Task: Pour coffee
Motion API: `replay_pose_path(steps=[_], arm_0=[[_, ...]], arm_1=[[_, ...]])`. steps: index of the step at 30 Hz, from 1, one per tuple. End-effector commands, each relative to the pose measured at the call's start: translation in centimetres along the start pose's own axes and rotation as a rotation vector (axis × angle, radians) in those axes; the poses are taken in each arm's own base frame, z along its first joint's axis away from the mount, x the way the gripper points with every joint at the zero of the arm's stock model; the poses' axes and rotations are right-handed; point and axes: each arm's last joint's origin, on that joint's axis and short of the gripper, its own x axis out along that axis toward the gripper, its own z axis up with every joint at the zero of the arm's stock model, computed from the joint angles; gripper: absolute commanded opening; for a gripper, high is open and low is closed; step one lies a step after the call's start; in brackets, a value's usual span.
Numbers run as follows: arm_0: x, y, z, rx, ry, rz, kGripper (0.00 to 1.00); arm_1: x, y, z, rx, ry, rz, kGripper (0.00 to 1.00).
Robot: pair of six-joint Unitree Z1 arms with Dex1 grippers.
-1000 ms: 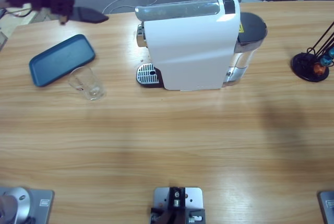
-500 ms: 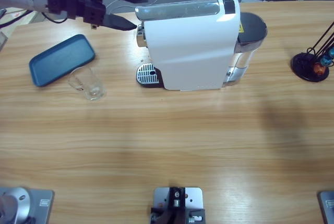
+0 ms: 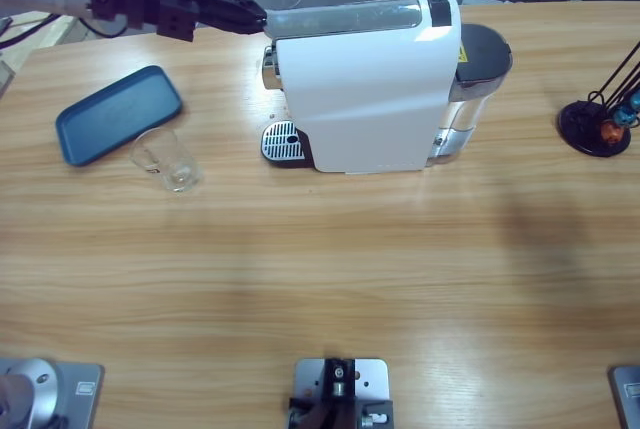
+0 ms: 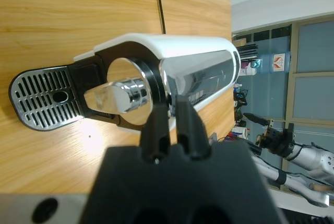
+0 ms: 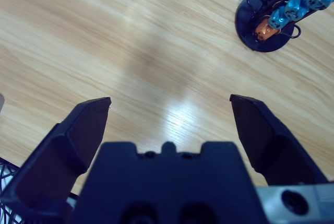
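the small clear glass tumbler [image 3: 166, 158] stands in the left part of the high view on the wooden table [image 3: 320, 279], just beside the lower right edge of the dark blue tray [image 3: 118, 113] and well to the left of the white coffee machine [image 3: 365, 89]; whether any coffee lies in it i cannot make out from here. i'd judge that glass light, rigid, smooth and easy to knock over or crack, so it wants a gentle squeeze across its side walls near the middle, kept upright (a pinch on the rim alone looks risky to me). the left gripper [image 3: 248, 21] comes in from the upper left of the high view, its two black jaws drawn close together with only a thin gap, tips at the left end of the machine's silver top; the left wrist view looks past them at the shiny round spout end [image 4: 127, 97] and the slotted drip grille [image 4: 46, 97], and whether they pinch anything there i cannot tell. the right gripper [image 5: 170, 105] hangs with jaws spread wide over bare table, a black capsule stand [image 5: 271, 21] with orange and blue capsules in the upper right of its view. for writing, only a small yellow label [image 3: 461, 52] on the machine, not readable; no brand shows.
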Motion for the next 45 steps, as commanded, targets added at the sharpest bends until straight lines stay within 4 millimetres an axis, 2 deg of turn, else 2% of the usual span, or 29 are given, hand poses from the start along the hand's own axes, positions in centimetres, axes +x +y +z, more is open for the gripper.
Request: replay_pose_path(steps=[1, 5, 10, 15, 16, 17, 18, 19, 21, 22, 24, 26, 28, 30, 35, 37, 40, 45], arm_0=[[1.8, -0.1, 0.2, 0.039, 0.005, -0.022, 0.000], [1.1, -2.3, 0.3, 0.079, -0.017, -0.068, 0.000], [-1.2, -5.7, 0.3, 0.142, -0.065, -0.144, 0.000], [-2.8, -7.6, -1.0, 0.202, -0.098, -0.155, 0.000], [-3.4, -8.4, -1.5, 0.246, -0.131, -0.141, 0.098], [-4.1, -9.4, -2.0, 0.313, -0.166, -0.119, 0.540], [-4.9, -10.2, -2.6, 0.426, -0.201, -0.098, 0.827], [-5.7, -10.8, -3.4, 0.561, -0.231, -0.071, 0.928], [-7.7, -11.5, -5.6, 0.858, -0.270, 0.063, 0.968], [-8.1, -11.3, -6.5, 0.955, -0.268, 0.156, 0.994], [-7.9, -9.4, -7.7, 1.069, -0.215, 0.373, 1.000], [-7.3, -6.8, -8.4, 1.079, -0.184, 0.560, 1.000], [-7.8, -4.9, -9.3, 1.068, -0.179, 0.656, 1.000], [-8.7, -3.6, -10.6, 1.063, -0.164, 0.669, 1.000], [-10.0, -1.5, -12.4, 0.992, -0.163, 0.675, 1.000], [-10.1, -1.1, -12.7, 0.972, -0.164, 0.674, 1.000], [-10.0, -1.0, -12.8, 0.960, -0.164, 0.673, 1.000], [-9.5, -1.0, -12.6, 0.946, -0.163, 0.675, 1.000]], arm_1=[[0.8, 0.0, -0.1, 0.017, 0.048, 0.003, 1.000], [0.8, 0.0, -0.1, 0.017, 0.044, 0.003, 1.000], [0.7, 0.0, -0.2, 0.017, 0.043, 0.003, 1.000], [0.7, 0.0, -0.2, 0.017, 0.041, 0.003, 1.000], [0.6, -0.1, -0.2, 0.018, 0.038, 0.002, 1.000], [0.3, -0.1, -0.4, 0.035, 0.020, -0.007, 1.000], [-0.3, -0.2, -0.6, 0.054, -0.018, -0.025, 1.000], [-0.9, -0.4, -0.8, 0.084, -0.068, -0.046, 1.000], [-2.2, -0.8, -1.0, 0.146, -0.156, -0.106, 1.000], [-2.6, -1.1, -1.0, 0.175, -0.181, -0.143, 1.000], [-2.7, -1.8, -0.8, 0.228, -0.209, -0.203, 0.998], [-2.2, -2.7, -0.4, 0.292, -0.220, -0.281, 0.934], [-1.9, -3.7, 0.2, 0.349, -0.239, -0.348, 0.885], [-1.0, -4.7, 0.8, 0.390, -0.271, -0.374, 0.814], [3.1, -6.9, 3.3, 0.437, -0.307, -0.338, 0.793], [4.3, -7.6, 4.5, 0.444, -0.326, -0.324, 0.676], [5.7, -8.6, 5.4, 0.477, -0.321, -0.323, 0.669], [6.8, -9.4, 5.8, 0.501, -0.297, -0.330, 0.666]])
